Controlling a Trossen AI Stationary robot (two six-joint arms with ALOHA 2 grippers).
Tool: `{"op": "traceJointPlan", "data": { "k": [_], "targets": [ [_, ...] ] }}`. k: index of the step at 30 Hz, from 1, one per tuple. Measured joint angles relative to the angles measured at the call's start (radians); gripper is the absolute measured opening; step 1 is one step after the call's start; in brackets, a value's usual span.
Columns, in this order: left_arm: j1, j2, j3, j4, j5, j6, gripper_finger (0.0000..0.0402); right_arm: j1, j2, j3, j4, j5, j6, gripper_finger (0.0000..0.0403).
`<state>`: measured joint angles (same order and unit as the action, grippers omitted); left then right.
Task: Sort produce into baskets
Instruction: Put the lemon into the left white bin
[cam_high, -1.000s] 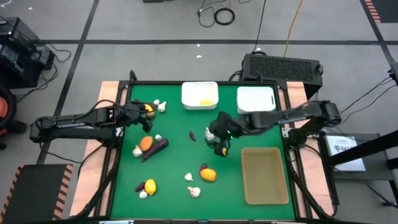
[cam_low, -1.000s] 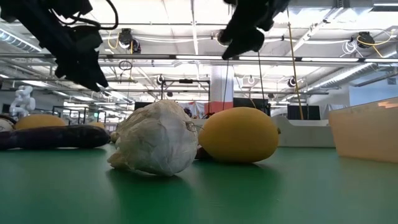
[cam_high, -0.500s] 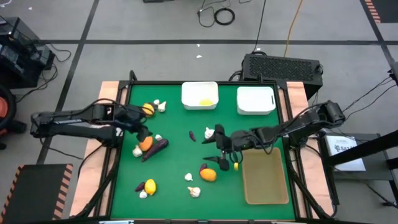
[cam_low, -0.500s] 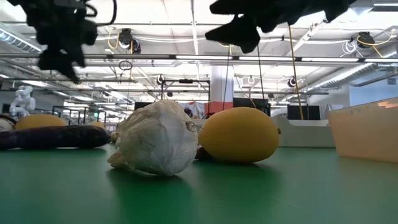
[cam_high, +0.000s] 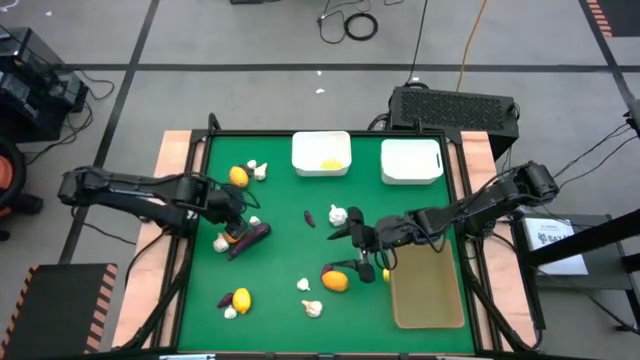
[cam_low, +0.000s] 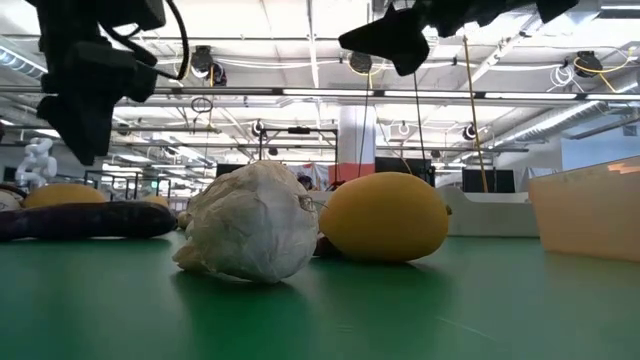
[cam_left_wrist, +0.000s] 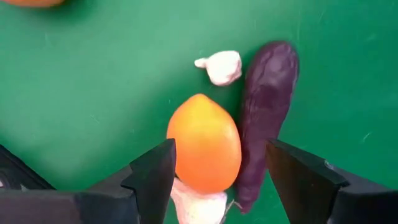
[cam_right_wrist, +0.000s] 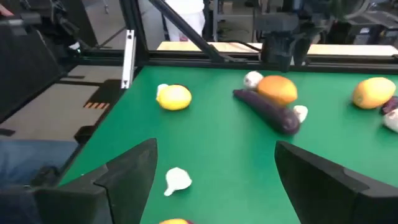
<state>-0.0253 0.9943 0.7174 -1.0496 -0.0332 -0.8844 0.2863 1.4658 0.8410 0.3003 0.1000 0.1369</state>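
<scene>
Hovering over a smooth orange fruit (cam_left_wrist: 204, 144), your left tool (cam_left_wrist: 219, 163) is gaping wide with a finger on either side of it. That fruit is sitting on the left half of the green counter (cam_high: 290, 250), pressed against a long dark purple piece (cam_left_wrist: 265, 111) and near a small lumpy white bulb (cam_left_wrist: 219, 66) at its far end; another white bulb (cam_left_wrist: 198, 204) is peeking out beneath it. From above you are looking at four orange-yellow fruits loose on the counter and two white bins (cam_high: 321, 153) at the far edge, one holding something yellow. The tan tray (cam_high: 427, 282) is lying at the right. Your right tool (cam_high: 362, 252) is hanging wide open and empty near the counter's middle, just beside the tray, above another orange fruit (cam_high: 336, 281).
</scene>
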Motion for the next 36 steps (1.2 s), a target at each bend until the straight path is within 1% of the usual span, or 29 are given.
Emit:
{"op": "traceJointPlan", "data": {
  "k": [5,11,14,16,18,22,29,36],
  "targets": [
    [-0.035,0.039,0.000,0.001,0.007,-0.015,0.0251,0.021,0.000,0.000,-0.023,0.004,0.002,0.0314],
    [-0.072,0.049,-0.011,0.006,0.013,-0.046,0.0251,0.023,0.000,0.000,-0.021,0.004,-0.001,0.0314],
    [-0.088,0.063,-0.016,0.027,0.027,-0.022,0.0251,0.023,0.000,0.000,-0.019,0.005,0.000,0.0314],
    [-0.089,0.071,-0.016,0.037,0.042,-0.009,0.0251,0.023,0.000,0.000,-0.019,0.005,0.004,0.0314],
    [-0.083,0.076,-0.016,0.056,0.035,0.010,0.0251,0.023,0.000,0.000,-0.020,0.005,0.006,0.0314],
    [-0.079,0.080,-0.017,0.053,0.002,-0.017,0.0251,0.023,0.000,0.000,-0.021,0.005,0.008,0.0314],
    [-0.079,0.087,-0.017,0.047,-0.002,-0.027,0.0251,0.023,0.000,0.000,-0.022,0.005,0.008,0.0314],
    [-0.079,0.168,-0.017,0.012,-0.001,-0.023,0.0251,0.023,0.000,0.000,-0.026,0.004,0.001,0.0314]
  ]
}}
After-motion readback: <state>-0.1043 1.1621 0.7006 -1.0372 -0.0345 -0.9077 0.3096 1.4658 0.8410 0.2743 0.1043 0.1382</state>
